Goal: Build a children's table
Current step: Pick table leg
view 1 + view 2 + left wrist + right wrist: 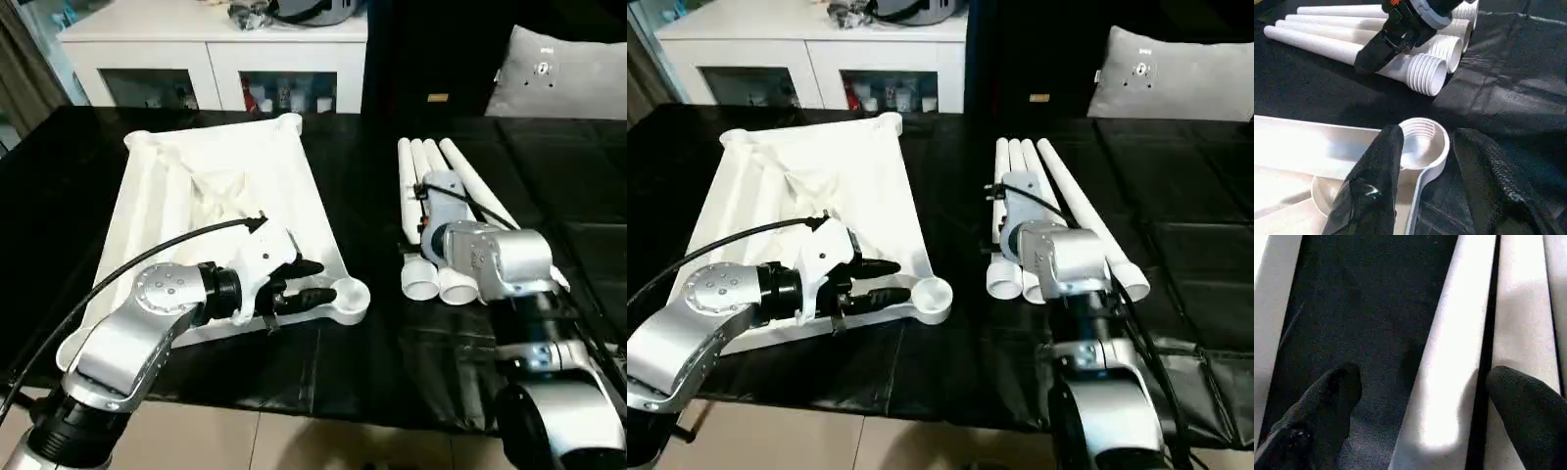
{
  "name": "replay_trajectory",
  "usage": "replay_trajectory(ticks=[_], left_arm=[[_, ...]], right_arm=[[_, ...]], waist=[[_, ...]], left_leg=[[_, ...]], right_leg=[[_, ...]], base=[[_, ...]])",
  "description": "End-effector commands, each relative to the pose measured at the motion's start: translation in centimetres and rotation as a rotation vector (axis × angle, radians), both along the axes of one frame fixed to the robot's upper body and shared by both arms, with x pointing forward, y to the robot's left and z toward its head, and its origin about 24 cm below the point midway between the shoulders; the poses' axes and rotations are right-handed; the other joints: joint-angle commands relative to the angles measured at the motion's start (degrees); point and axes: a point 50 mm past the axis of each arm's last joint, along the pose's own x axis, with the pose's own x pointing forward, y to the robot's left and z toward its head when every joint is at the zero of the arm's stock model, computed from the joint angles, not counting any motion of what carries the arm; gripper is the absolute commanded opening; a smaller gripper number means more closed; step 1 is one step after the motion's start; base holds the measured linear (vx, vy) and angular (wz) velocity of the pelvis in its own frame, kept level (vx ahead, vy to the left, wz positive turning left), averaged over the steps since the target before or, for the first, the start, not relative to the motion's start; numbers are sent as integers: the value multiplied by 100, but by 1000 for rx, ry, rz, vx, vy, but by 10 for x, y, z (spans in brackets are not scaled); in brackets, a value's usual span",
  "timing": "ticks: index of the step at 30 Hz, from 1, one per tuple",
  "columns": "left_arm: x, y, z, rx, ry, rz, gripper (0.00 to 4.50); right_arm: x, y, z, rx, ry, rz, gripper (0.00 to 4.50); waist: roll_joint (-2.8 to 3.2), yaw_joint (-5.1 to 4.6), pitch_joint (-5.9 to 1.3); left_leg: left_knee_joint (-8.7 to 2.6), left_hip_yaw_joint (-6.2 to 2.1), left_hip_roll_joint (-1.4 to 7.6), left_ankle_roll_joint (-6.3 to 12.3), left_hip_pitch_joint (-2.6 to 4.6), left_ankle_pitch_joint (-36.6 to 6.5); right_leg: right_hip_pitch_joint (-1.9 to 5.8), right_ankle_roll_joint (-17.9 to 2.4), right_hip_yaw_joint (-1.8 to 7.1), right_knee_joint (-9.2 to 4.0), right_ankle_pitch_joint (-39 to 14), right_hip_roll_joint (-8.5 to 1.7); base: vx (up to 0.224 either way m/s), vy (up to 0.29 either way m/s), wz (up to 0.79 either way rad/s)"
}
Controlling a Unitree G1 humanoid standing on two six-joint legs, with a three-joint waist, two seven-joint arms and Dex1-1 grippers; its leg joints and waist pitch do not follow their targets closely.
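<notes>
Left gripper [302, 282] over the black tabletop, fingers spread astride the round threaded corner socket [1422, 144] of the upside-down white plastic table top [230, 196], not clamped. Socket empty. Right gripper [1420, 411] fingers parted over the four white tapered plastic legs [431, 211] bundled right of centre, one leg between them, grip not closed.

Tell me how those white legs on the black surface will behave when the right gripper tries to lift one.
The legs are round and smooth, lying side by side, so one will probably roll if nudged sideways. They look hollow at the threaded ends, so likely light and stiff. The right gripper has its fingers open over one leg; the glossy plastic may slip unless gripped squarely.
</notes>
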Motion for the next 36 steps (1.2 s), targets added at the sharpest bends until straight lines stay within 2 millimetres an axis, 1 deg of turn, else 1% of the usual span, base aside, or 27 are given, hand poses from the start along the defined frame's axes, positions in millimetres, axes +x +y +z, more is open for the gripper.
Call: replay_trajectory(ticks=[1,4,5,6,7,9,10,12,13,14,15,17,18,19,20,21,22,24,25,26,28,29,30,31,36], left_arm=[[-1,-1,0,14,-8,3,197],[-1,-1,0,16,-5,3,197],[-1,-1,0,16,-5,3,197],[-1,-2,0,16,-5,4,197],[-1,-2,0,15,-4,5,197],[-1,-2,0,16,-4,6,197],[-1,-3,0,18,-6,9,203],[0,-4,0,11,-9,18,203],[0,-5,0,9,-9,20,203],[1,-5,1,7,-9,21,203],[0,-6,0,6,-7,20,203],[0,-7,-1,8,-4,16,203],[0,-7,-1,10,-2,15,203],[0,-7,-1,10,-2,15,203],[1,-7,-1,10,-3,15,203],[1,-8,-1,10,-3,14,203],[2,-8,0,9,-5,14,203],[2,-9,0,8,-6,14,203],[3,-9,0,6,-7,13,203],[3,-11,1,3,-8,12,203],[3,-11,1,2,-9,12,203],[4,-11,1,2,-9,12,203],[4,-11,1,3,-10,15,203],[4,-10,1,4,-11,17,203],[6,-9,0,17,-15,26,203]], right_arm=[[3,4,2,19,10,9,450],[5,8,-1,62,34,27,450],[5,8,-1,62,34,27,450],[5,8,-2,67,40,30,450],[7,8,-4,44,46,44,450],[7,8,-6,35,47,49,450],[7,8,-7,38,51,52,421],[7,8,-10,45,66,56,414],[7,8,-11,46,71,58,411],[8,8,-11,46,73,58,402],[8,8,-13,59,86,60,376],[8,8,-15,64,93,61,371],[8,8,-17,73,105,63,367],[8,8,-17,77,108,64,343],[8,8,-18,80,111,64,343],[8,8,-18,82,112,63,328],[8,7,-18,82,112,61,324],[8,6,-18,83,114,61,305],[9,6,-18,86,114,58,294],[9,5,-18,89,116,56,294],[9,5,-18,91,116,55,265],[9,5,-18,91,116,55,265],[9,5,-18,90,116,57,250],[9,5,-17,90,116,60,250],[10,5,-16,93,113,61,214]], waist=[[-22,21,-345],[-26,19,-353],[-47,17,-352],[-36,23,-346],[-49,13,-348],[-40,23,-348],[-50,24,-348],[-52,24,-350],[-73,20,-347],[-60,25,-351],[-65,25,-348],[-63,14,-349],[-46,14,-347],[-52,10,-348],[-61,13,-348],[-54,10,-347],[-51,5,-351],[-56,8,-348],[-68,10,-352],[-60,12,-353],[-62,14,-352],[-62,18,-357],[-54,15,-356],[-52,14,-358],[-60,11,-353]], left_leg=[[-442,41,142,-92,-113,-403],[-436,44,139,-72,-122,-360],[-437,47,140,-60,-123,-358],[-436,49,144,-49,-120,-358],[-436,50,150,-47,-122,-375],[-433,51,149,-42,-120,-356],[-432,55,150,-30,-121,-339],[-430,57,150,-17,-122,-338],[-428,64,151,-3,-123,-335],[-427,62,152,5,-119,-332],[-427,62,154,19,-123,-330],[-427,62,155,25,-124,-332],[-421,66,153,26,-123,-337],[-420,68,151,31,-124,-347],[-421,67,151,40,-128,-344],[-423,65,152,37,-130,-339],[-421,65,153,37,-124,-338],[-422,67,155,39,-123,-360],[-419,70,155,49,-123,-332],[-418,71,156,52,-123,-316],[-417,75,156,63,-119,-337],[-415,75,157,70,-122,-298],[-415,76,159,72,-122,-281],[-413,78,159,72,-121,-278],[-417,84,159,65,-121,-326]], right_leg=[[376,-1298,241,-365,-1143,-342],[384,-1335,241,-356,-1071,-345],[382,-1344,240,-357,-1068,-346],[376,-1352,238,-360,-1082,-347],[371,-1370,233,-358,-1097,-347],[372,-1377,233,-356,-1082,-351],[373,-1387,236,-354,-1062,-352],[377,-1389,235,-356,-1092,-354],[373,-1394,238,-365,-1102,-354],[373,-1402,235,-357,-1112,-355],[374,-1397,236,-358,-1124,-356],[370,-1405,233,-358,-1151,-357],[365,-1404,234,-362,-1159,-357],[368,-1400,233,-365,-1164,-355],[374,-1392,233,-367,-1171,-355],[374,-1391,232,-364,-1178,-356],[367,-1400,227,-362,-1168,-351],[370,-1396,229,-367,-1189,-351],[369,-1401,232,-365,-1165,-352],[368,-1413,231,-363,-1146,-353],[364,-1414,230,-368,-1165,-352],[370,-1420,229,-360,-1122,-353],[367,-1426,227,-356,-1094,-349],[368,-1429,226,-356,-1081,-350],[365,-1411,226,-368,-1168,-348]], base=[[0,0,0],[0,0,0],[0,0,0],[0,0,0],[0,0,0],[0,0,0],[0,0,0],[0,0,0],[0,0,0],[0,0,0],[0,0,0],[0,0,0],[0,0,0],[0,0,0],[0,0,0],[0,0,0],[0,0,0],[0,0,0],[0,0,0],[0,0,0],[0,0,0],[0,0,0],[0,0,0],[0,0,0],[0,0,0]])
